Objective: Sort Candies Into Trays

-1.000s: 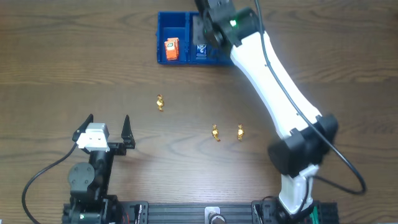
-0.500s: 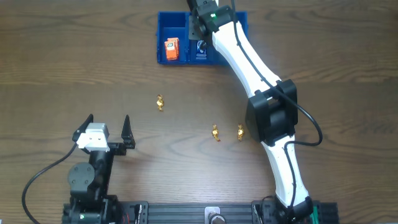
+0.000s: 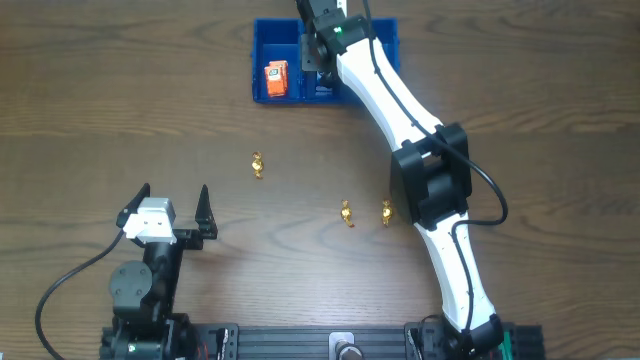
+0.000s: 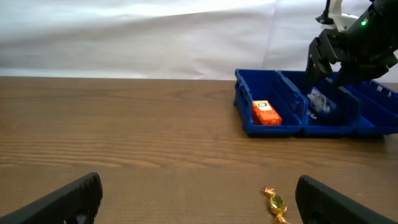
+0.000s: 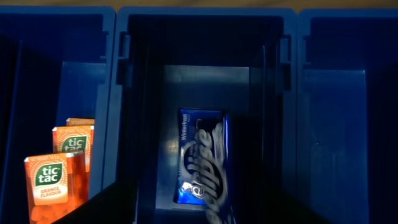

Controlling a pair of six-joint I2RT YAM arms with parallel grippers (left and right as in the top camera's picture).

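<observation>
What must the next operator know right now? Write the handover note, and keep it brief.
Left gripper: open, holding nothing, low over the brown wooden table close to its own base.
Right gripper: open, over the middle compartment of the blue plastic tray.
Done: small orange candy boxes sit in the tray's left compartment, and a blue-wrapped candy lies in the middle one.
Left: three gold-wrapped candies lie loose on the table, one toward the left and two side by side near the middle.
</observation>
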